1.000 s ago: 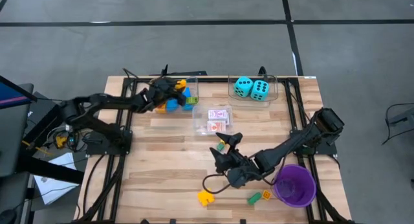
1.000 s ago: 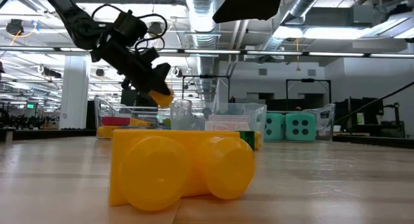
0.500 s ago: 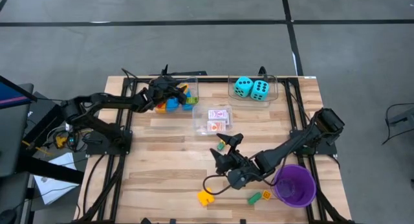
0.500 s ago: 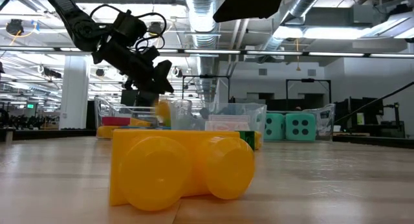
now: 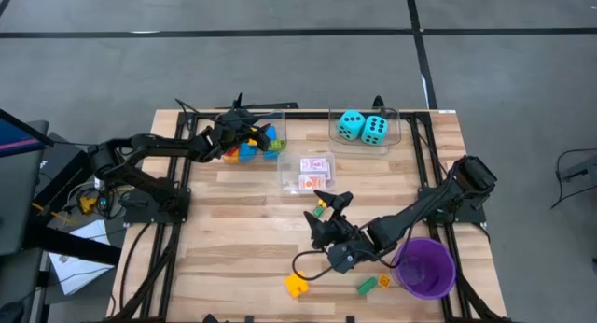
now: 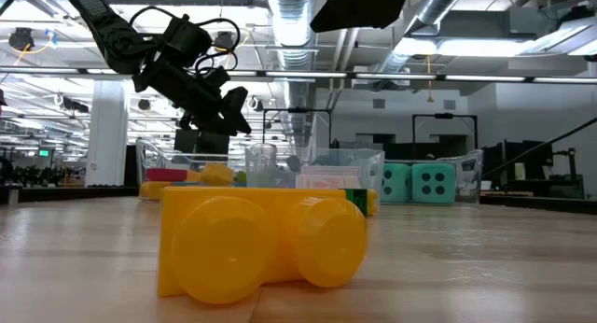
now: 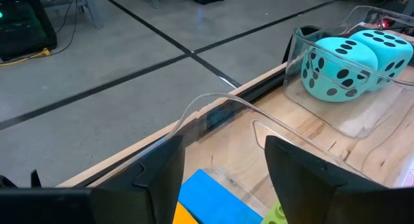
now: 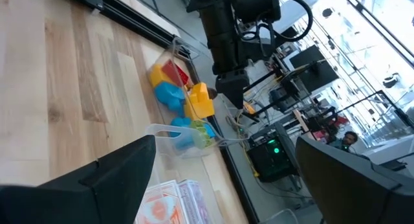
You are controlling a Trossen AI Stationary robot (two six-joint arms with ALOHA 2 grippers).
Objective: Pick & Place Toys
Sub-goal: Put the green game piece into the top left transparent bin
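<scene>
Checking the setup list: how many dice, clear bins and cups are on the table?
Dice: 2
Clear bins: 3
Cups: 1
Total: 6

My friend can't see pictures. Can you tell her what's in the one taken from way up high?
From above, a wooden table holds clear bins: the left tool hovers open over one full of coloured bricks, and another holds two turquoise dice. The right tool is open mid-table, near a purple cup and a loose yellow brick.
</scene>
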